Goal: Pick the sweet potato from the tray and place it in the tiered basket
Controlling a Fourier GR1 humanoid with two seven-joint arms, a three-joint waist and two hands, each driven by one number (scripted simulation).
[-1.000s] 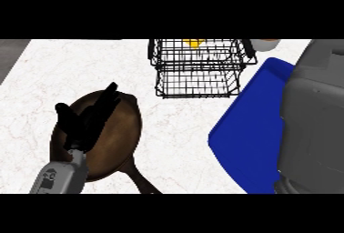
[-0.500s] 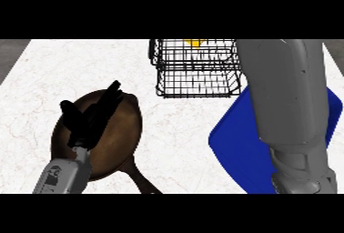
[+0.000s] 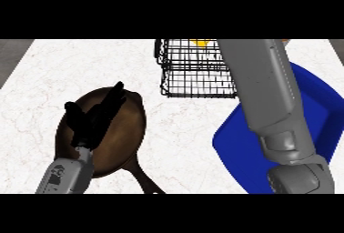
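My right forearm (image 3: 269,100) crossed the blue tray (image 3: 235,150), hiding its hand; my left hand (image 3: 94,118) – fingers straight, holding nothing – hovered over the brown pan (image 3: 128,136); the black wire tiered basket (image 3: 194,73) held something yellow (image 3: 199,42).

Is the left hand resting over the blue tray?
No, the left hand shows over the brown pan at the view's left, apart from the blue tray.
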